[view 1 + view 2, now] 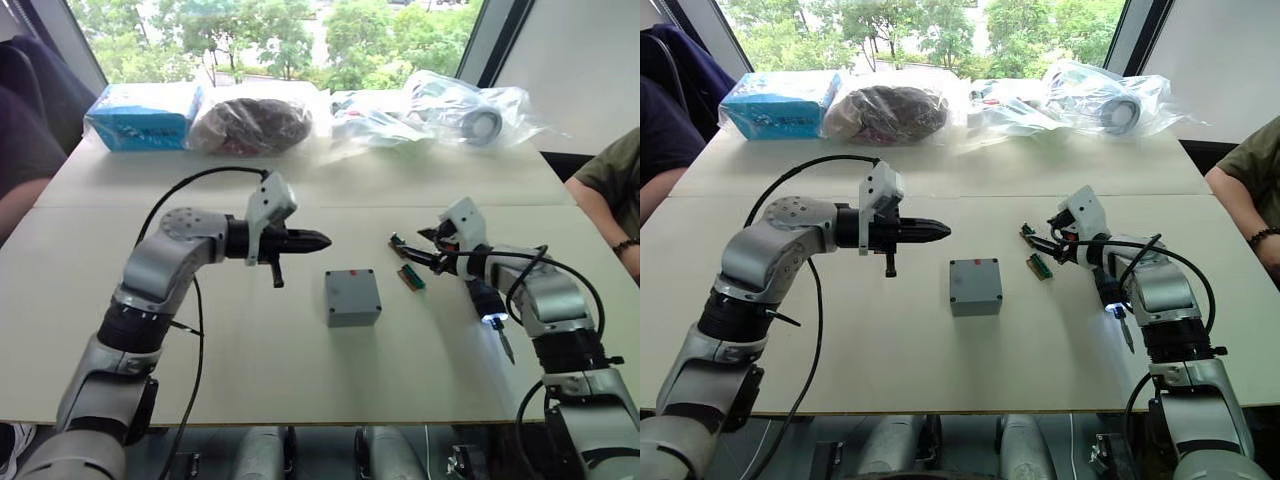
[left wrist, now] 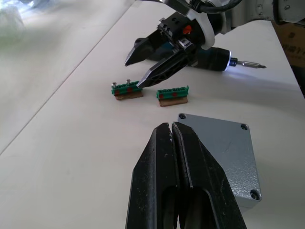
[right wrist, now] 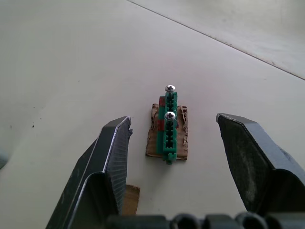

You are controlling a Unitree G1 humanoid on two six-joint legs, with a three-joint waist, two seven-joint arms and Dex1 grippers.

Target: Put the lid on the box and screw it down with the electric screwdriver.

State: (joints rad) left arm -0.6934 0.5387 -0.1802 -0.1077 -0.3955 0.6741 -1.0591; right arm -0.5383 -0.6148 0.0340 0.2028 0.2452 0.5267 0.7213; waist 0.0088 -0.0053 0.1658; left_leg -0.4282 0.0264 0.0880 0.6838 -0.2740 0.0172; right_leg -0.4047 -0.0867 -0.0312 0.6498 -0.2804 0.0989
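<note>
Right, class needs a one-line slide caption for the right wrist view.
Open right gripper poised over a green block holding two screws on the table.

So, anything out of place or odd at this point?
Nothing looks spilled or damaged. The lid sits squarely on the box. The screwdriver lies on the table by the right arm with its tip light on. The right tool, open, frames a green block carrying two screws.
</note>
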